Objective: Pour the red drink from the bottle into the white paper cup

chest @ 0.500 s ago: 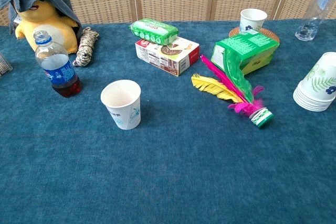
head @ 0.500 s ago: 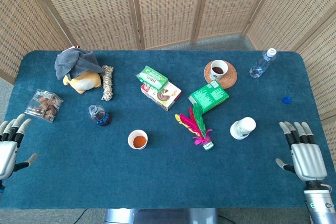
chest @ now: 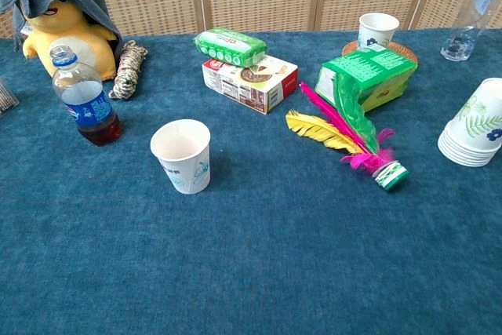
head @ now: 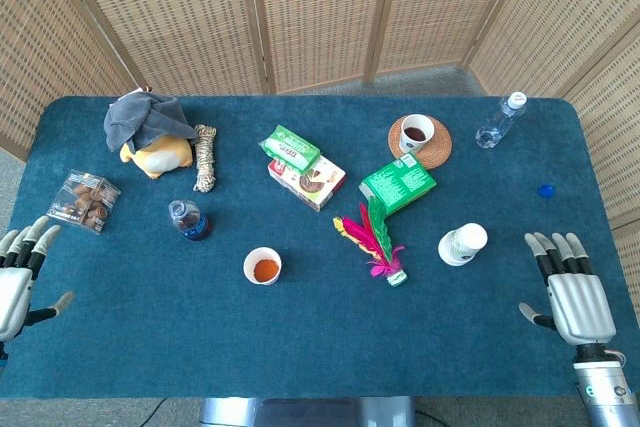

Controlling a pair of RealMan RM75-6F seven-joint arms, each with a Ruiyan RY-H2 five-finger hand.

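A small bottle (head: 187, 220) (chest: 83, 99) with a blue label stands upright left of centre, uncapped, with a little red drink at its bottom. The white paper cup (head: 262, 266) (chest: 182, 156) stands a short way to its right and nearer me; from above, red liquid shows inside it. My left hand (head: 17, 282) hovers open above the table's left edge, fingers spread, far from the bottle. My right hand (head: 572, 292) hovers open above the right edge, holding nothing. Neither hand shows in the chest view.
A yellow plush under a grey cloth (head: 150, 132), a rope bundle (head: 205, 157), snack boxes (head: 305, 167), a green packet (head: 398, 185), a feather shuttlecock (head: 375, 242), a stack of cups (head: 462, 244), a filled cup on a coaster (head: 417, 134), a water bottle (head: 498, 121), a blue cap (head: 545, 189) and a snack bag (head: 85, 199) lie around.
My right hand has shifted slightly left. Bottle, cup and left hand stay where they were.
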